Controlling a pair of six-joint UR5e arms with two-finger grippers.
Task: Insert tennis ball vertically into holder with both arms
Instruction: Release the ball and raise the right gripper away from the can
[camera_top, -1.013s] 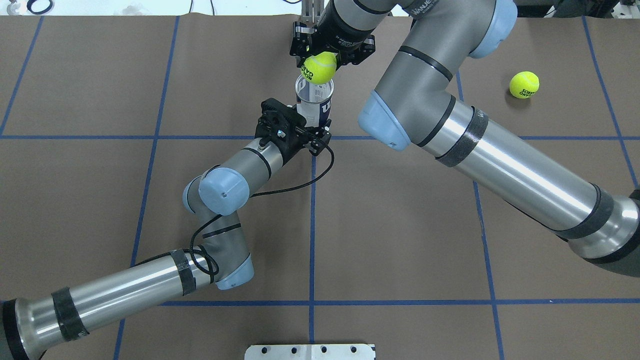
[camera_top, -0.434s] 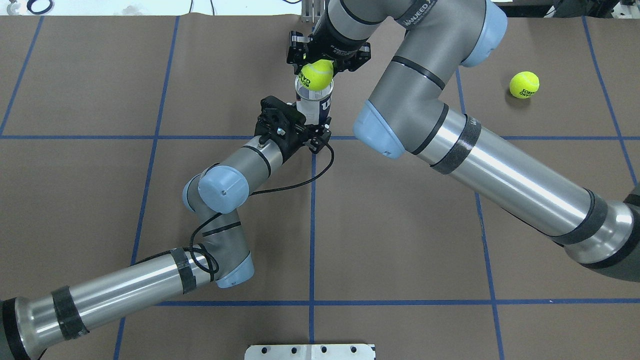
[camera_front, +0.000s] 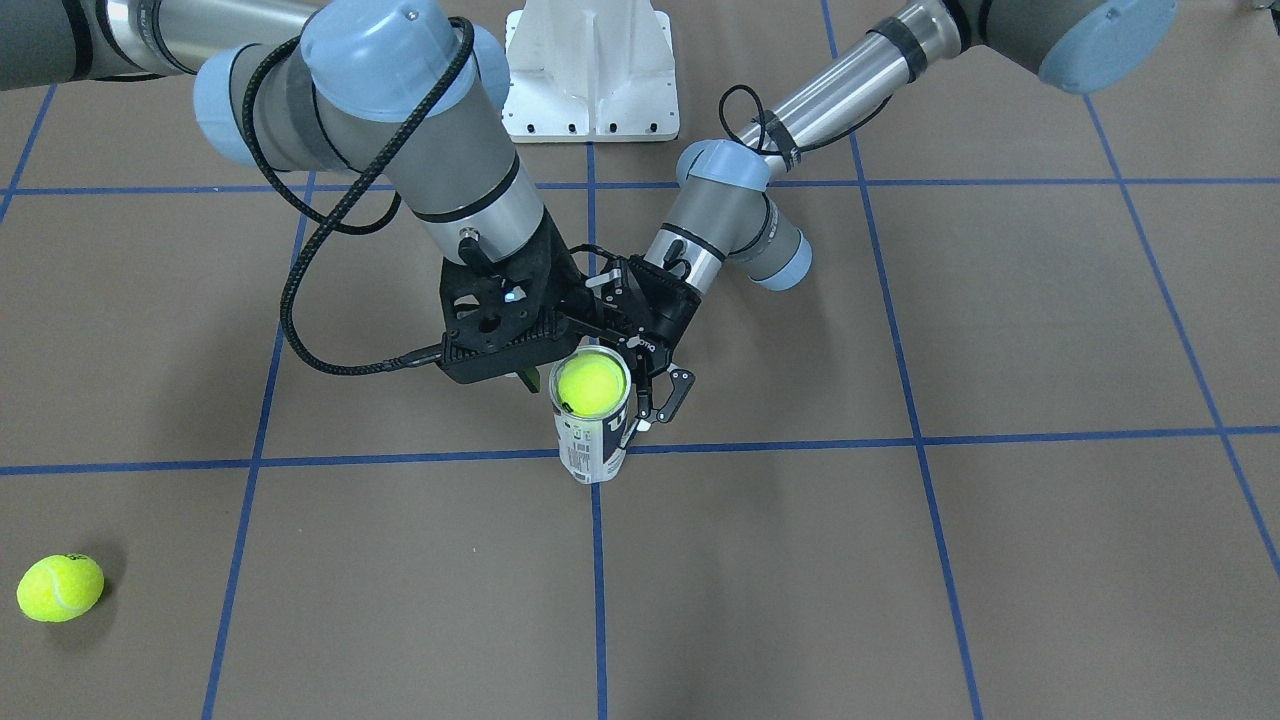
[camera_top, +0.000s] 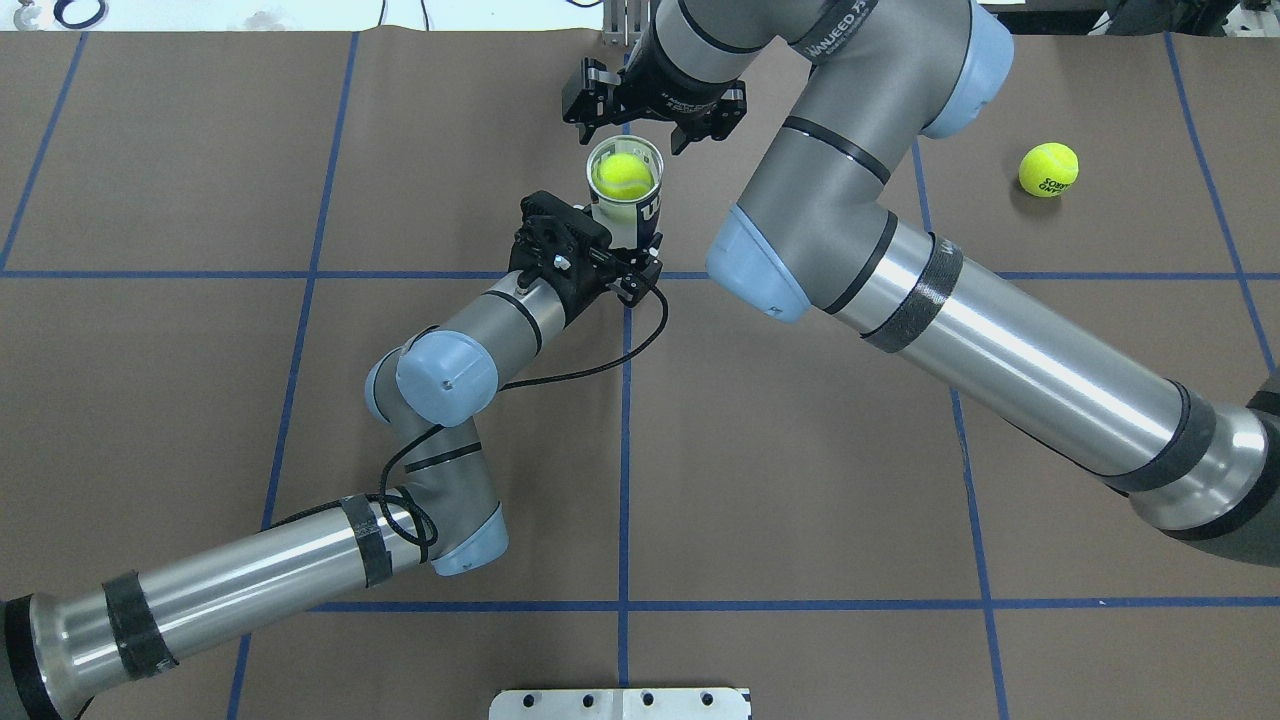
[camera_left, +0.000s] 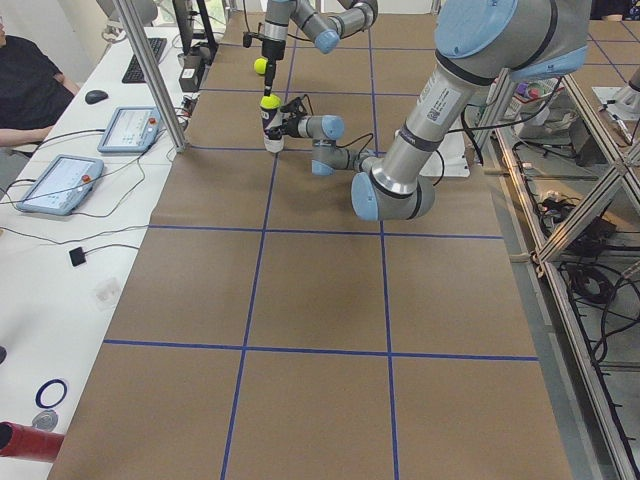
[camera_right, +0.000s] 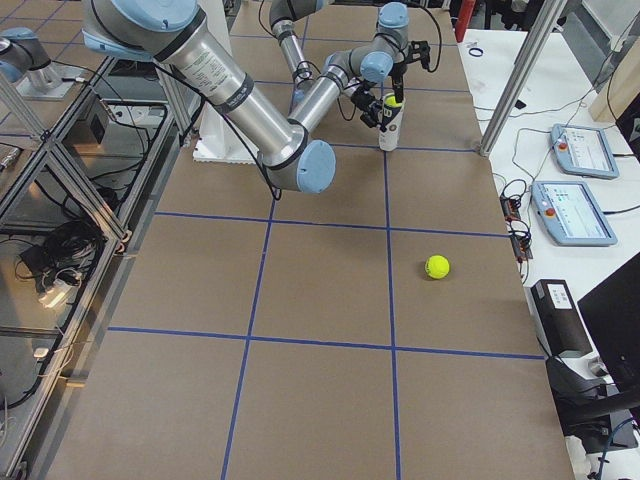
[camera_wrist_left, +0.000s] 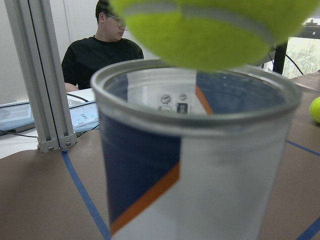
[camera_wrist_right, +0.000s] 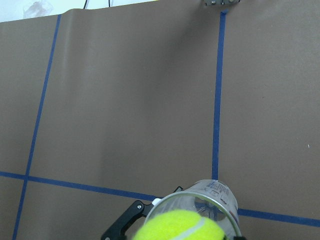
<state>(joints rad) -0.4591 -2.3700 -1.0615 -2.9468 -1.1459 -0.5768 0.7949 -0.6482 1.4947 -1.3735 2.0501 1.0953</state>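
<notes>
Presently, the left gripper (camera_top: 622, 258) clasps the upright holder (camera_top: 648, 212) low down; a tennis ball (camera_top: 622, 172) sits in its mouth; the right gripper (camera_top: 642, 128) hangs above, fingers spread; a second ball (camera_top: 1048, 170) lies well apart, rightward.

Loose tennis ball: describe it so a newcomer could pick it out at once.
On the brown table with blue tape lines, look to the overhead view's far right, beyond the right arm. The yellow-green tennis ball lies alone on bare paper; its twin fills the mouth of the clear plastic can.
</notes>
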